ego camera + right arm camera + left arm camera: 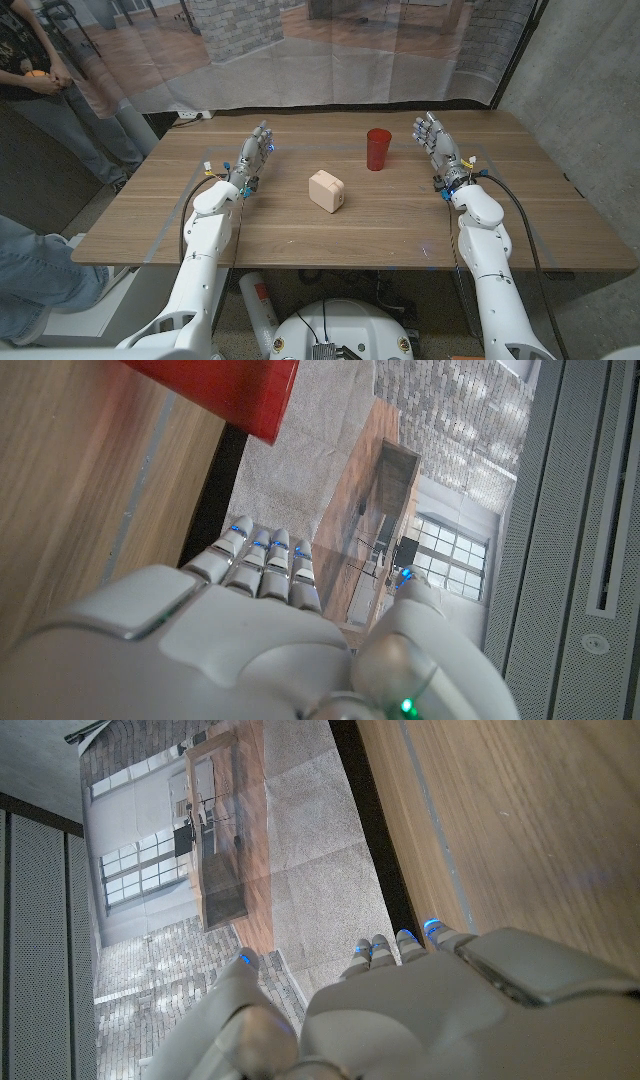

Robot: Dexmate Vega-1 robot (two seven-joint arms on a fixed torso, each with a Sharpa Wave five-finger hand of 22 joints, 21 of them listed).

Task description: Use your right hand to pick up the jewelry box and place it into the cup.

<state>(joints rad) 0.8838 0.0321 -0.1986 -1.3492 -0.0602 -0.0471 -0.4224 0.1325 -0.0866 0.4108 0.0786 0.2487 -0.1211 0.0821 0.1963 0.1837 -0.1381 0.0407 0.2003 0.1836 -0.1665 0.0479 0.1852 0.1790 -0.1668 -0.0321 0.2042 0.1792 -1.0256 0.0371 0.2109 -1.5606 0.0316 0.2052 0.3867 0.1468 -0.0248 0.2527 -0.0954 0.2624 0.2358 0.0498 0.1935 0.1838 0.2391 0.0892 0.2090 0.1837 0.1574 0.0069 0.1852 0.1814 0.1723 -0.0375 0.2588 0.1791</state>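
our right hand (436, 143) is empty, fingers spread, well apart from the jewelry box (326, 190) mid-table, near the red cup (378, 149). we fear the box jams on the cup's narrow mouth.

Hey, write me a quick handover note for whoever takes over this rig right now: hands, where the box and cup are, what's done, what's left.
Left hand: open, holds nothing, at the table's left side.
Right hand: open, holds nothing, to the right of the red cup.
Jewelry box: cream, on the wooden table near the middle, in front and left of the cup, apart from it and untouched.
Cup: upright.
Done: nothing yet.
Left: right hand grasps the box, places it into the cup.
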